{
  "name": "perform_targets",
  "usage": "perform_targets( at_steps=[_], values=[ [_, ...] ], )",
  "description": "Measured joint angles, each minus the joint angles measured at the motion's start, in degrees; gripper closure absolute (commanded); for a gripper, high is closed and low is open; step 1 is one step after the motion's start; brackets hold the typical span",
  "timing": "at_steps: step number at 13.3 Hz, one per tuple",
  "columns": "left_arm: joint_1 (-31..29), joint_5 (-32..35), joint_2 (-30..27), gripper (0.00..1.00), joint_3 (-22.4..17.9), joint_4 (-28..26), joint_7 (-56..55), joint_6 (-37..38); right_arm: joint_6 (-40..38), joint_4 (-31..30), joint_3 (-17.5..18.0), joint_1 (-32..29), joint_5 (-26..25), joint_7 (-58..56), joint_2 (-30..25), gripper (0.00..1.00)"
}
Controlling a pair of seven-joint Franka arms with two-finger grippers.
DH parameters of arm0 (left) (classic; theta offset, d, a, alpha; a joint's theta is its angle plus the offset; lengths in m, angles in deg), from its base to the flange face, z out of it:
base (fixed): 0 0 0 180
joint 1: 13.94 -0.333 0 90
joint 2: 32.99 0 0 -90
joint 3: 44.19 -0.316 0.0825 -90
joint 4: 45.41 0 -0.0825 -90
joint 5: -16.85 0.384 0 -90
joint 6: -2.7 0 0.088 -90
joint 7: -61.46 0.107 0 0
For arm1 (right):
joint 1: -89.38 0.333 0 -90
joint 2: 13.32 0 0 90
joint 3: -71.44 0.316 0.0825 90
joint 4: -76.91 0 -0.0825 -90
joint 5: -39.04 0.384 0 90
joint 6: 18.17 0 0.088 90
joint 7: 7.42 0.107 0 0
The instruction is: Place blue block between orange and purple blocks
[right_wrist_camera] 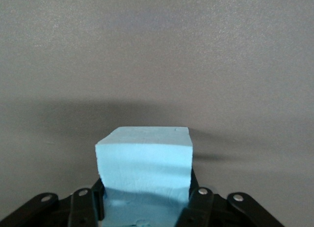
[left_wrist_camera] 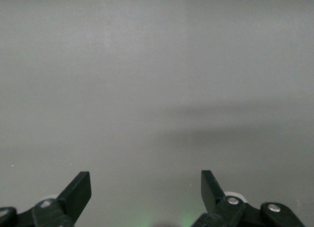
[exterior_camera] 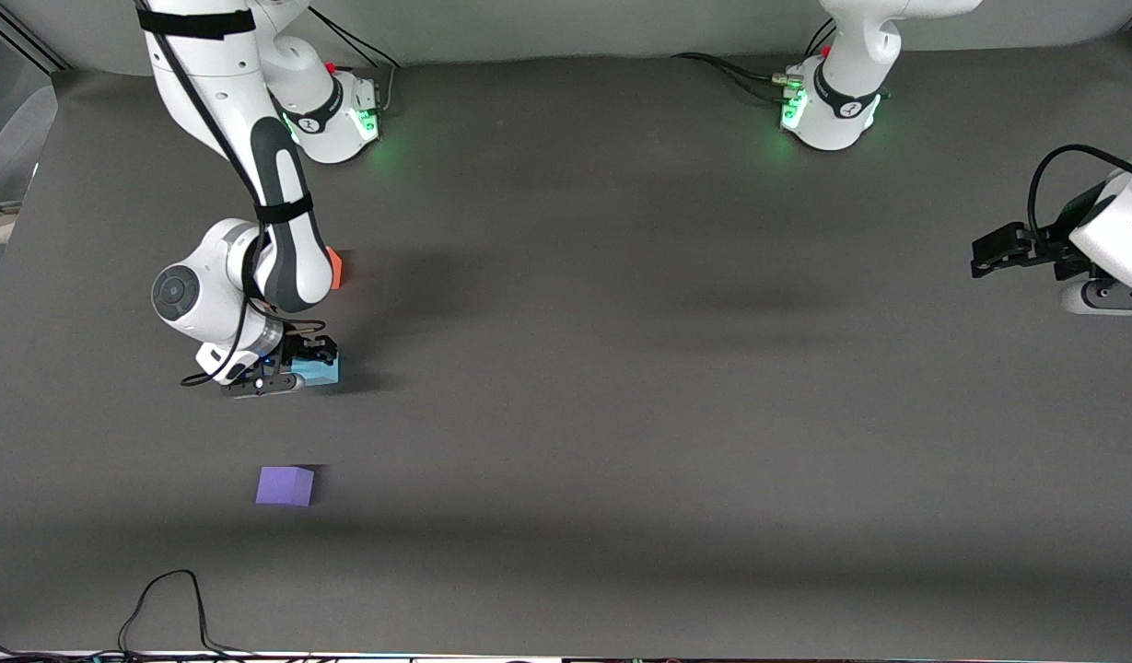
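Observation:
The blue block [exterior_camera: 319, 372] is a light sky-blue cube held between the fingers of my right gripper [exterior_camera: 309, 361], low at the grey mat. In the right wrist view the blue block [right_wrist_camera: 144, 163] fills the gap of the right gripper [right_wrist_camera: 145, 195]. The orange block [exterior_camera: 335, 267] lies farther from the front camera and is mostly hidden by the right arm. The purple block [exterior_camera: 285, 485] lies nearer to the front camera than the blue block. My left gripper [exterior_camera: 987, 254] waits open and empty at the left arm's end of the table. It also shows in the left wrist view [left_wrist_camera: 145, 185].
The grey mat [exterior_camera: 621, 414] covers the table. A black cable [exterior_camera: 165, 608] loops at the mat's edge nearest the front camera, toward the right arm's end. The two arm bases [exterior_camera: 340, 115] [exterior_camera: 828, 110] stand along the edge farthest from the camera.

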Motion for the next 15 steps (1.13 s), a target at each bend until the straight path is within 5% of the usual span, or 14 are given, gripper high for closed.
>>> perform_targets(
  at_steps=[1,9,12,15],
  values=[
    [0.0,0.0,0.01,0.0,0.0,0.0,0.0,-0.06,0.0,0.08,0.0,0.0,0.09,0.0,0.01,0.0],
    [-0.05,0.03,0.19,0.0,-0.18,-0.01,-0.08,-1.5,-0.22,1.24,-0.82,0.25,1.66,0.0,-1.1,0.0],
    [-0.05,0.03,0.32,0.0,-0.27,-0.09,-0.08,-1.48,-5.45,4.01,-6.12,1.31,-1.75,-0.08,-5.09,0.0],
    [-0.01,0.03,0.32,0.0,-0.23,-0.24,-0.08,-1.44,-18.39,13.02,-10.21,1.46,-7.73,1.63,-8.66,0.0]
  ],
)
